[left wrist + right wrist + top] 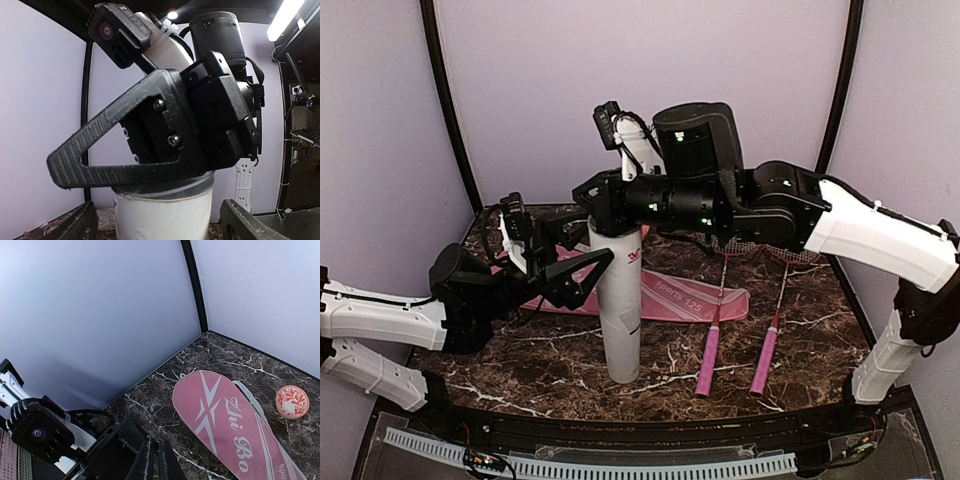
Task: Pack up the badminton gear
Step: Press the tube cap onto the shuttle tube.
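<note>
Left gripper (598,240), jaws apart, flanks the upright white tube (620,320), likely to steady it, while right gripper (159,460), pinched together, hovers over its mouth.

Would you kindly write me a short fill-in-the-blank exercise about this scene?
1. The white tube stands ___ on the table.
2. Both racket handles are ___.
3. The right claw is ___.
4. The pink racket cover reads "Zhi ___".
Missing words: upright, pink, shut, Bo.
</note>
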Tool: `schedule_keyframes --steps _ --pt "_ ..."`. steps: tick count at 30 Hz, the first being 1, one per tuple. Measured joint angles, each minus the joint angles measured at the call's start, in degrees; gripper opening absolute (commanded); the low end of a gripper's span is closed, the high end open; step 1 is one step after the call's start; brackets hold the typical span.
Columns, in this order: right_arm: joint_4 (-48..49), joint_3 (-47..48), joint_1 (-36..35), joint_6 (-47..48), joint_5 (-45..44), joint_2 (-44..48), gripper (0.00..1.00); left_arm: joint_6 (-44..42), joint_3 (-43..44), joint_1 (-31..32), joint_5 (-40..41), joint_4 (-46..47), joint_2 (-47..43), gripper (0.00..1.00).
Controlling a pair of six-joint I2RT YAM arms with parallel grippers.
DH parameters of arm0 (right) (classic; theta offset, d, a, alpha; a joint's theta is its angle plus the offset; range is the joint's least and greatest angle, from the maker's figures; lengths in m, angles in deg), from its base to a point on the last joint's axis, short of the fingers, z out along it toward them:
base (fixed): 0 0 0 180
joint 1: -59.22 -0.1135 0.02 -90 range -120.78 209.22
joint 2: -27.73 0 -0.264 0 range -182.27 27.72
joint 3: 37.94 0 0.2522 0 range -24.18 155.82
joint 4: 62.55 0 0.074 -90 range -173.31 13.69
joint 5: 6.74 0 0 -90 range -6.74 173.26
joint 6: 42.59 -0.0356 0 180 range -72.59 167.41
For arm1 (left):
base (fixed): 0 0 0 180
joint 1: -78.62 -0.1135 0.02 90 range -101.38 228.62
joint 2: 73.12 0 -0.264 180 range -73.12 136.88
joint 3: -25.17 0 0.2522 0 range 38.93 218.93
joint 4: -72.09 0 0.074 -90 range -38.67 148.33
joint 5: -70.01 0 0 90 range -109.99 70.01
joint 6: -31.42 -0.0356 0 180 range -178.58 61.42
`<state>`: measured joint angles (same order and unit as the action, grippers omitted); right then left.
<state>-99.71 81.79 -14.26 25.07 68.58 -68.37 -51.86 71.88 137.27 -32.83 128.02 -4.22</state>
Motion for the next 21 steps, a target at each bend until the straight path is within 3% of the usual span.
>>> schedule_keyframes --steps 21 --pt "6.6 -4.1 -1.0 3.1 -1.6 0.5 0.05 1.9 0.1 0.0 -0.9 -12.6 -5.6 0.87"
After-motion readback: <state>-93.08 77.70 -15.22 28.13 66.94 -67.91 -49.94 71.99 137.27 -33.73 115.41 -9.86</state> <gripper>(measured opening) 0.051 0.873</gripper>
